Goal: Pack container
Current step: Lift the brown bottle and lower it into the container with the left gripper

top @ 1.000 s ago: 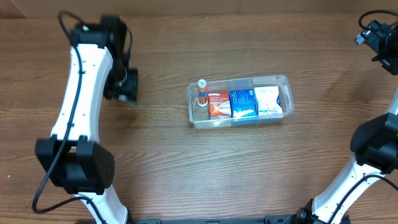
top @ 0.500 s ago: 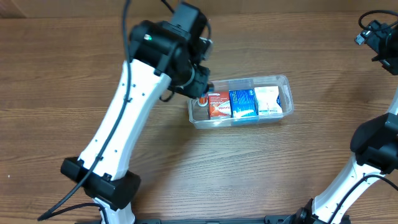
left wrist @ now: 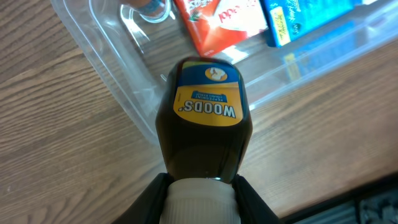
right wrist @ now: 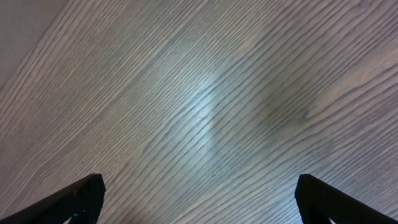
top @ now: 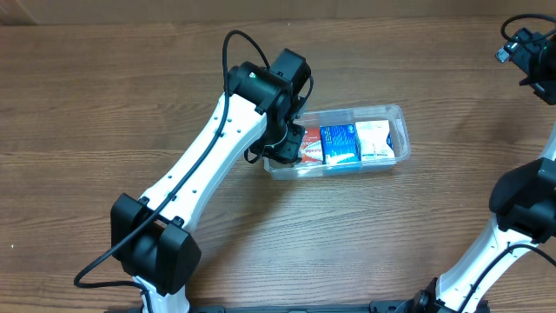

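Swinging over from left edge of bench (top: 52, 130), pinching Woods bottle (left wrist: 205, 124) in left pincer (left wrist: 200, 198), closing on free end of container (left wrist: 115, 71).

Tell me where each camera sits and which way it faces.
Overhead: fixed above the table, looking down at the container; left arm and right arm show.
Left wrist: looks down past the left pincer and its brown bottle at the container.
Right wrist: faces the table; only the open right pincer's tips show.
Shared: overhead and left wrist both see the container and red box.
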